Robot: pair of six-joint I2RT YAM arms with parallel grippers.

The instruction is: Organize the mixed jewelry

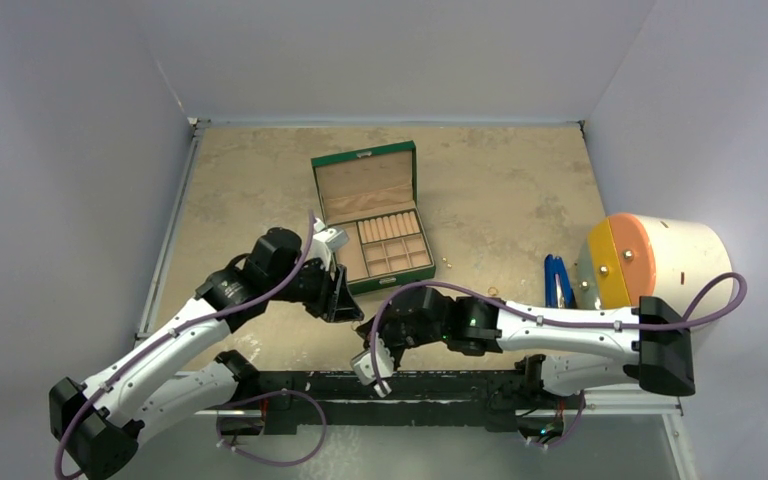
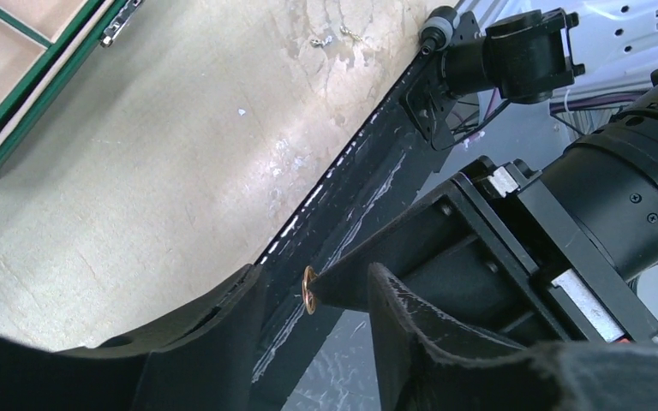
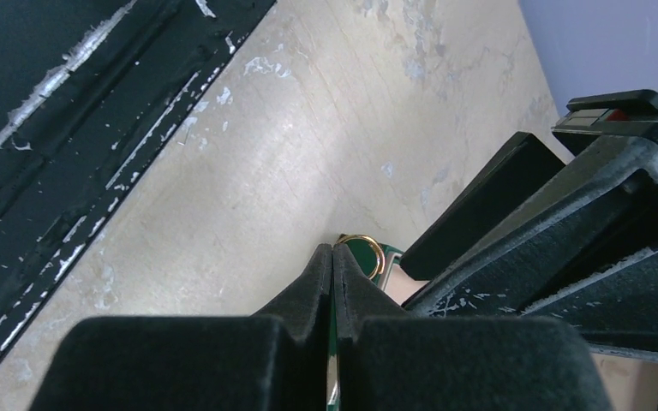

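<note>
- Right gripper (image 3: 334,253): its black padded fingers are pressed flat together and pinch a small gold ring (image 3: 362,254) at the very tips. Part of the band stands clear beyond the pads. The rest is hidden between them.
- Left gripper (image 2: 315,274): its fingers are spread, one on each side of the right gripper's tip and the ring. A gap shows on both sides. I cannot tell whether either pad touches the ring.
- From the top camera, the spot where the two grippers meet is a black tangle just in front of the box's near-left corner. The ring is too small to find there.
- Open green jewellery box with beige lining (image 1: 392,282): it sits mid-table with the lid laid back, showing a row of ring rolls and some square compartments. Whether anything lies inside cannot be resolved.
- Two tiny silvery pieces (image 2: 330,38) lie on the beige tabletop (image 1: 500,190) near the black rail (image 2: 343,193). Their shapes are too small to name.
- Tiny glinting specks (image 1: 447,263) lie just right of the box, and their type is unreadable.
- Blue clip-like tool (image 1: 557,282): it lies further right, beside a white drum with an orange-and-yellow face (image 1: 680,255). The right arm cuts off the drum's lower edge.
</note>
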